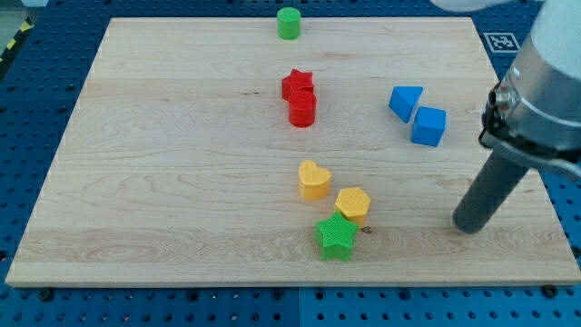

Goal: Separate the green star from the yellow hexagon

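The green star (337,236) lies near the view's bottom, at the middle of the wooden board (163,182). The yellow hexagon (352,203) touches it just above and to the right. My tip (468,224) rests on the board well to the right of both, about a hand's width from the hexagon. It touches no block.
A yellow heart (314,179) lies just up-left of the hexagon. A red star (297,84) and a red cylinder (302,109) touch near the middle top. A green cylinder (289,23) stands at the top edge. Two blue blocks (406,101) (428,126) lie at upper right.
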`<state>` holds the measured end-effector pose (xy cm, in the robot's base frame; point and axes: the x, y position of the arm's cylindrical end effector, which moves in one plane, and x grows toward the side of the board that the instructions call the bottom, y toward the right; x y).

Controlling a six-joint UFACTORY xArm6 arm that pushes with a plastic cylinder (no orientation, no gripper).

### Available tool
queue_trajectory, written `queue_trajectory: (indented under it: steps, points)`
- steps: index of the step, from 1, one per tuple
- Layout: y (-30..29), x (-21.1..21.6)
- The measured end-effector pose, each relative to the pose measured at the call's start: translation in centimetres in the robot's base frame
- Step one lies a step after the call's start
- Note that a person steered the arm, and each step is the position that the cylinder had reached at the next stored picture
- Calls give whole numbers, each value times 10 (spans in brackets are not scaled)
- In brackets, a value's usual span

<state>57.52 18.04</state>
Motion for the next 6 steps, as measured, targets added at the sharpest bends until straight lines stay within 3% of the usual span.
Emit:
queue_trajectory:
  steps: [2,5,6]
  points:
    - [-94,18]
    - [-102,1]
    - [-129,1]
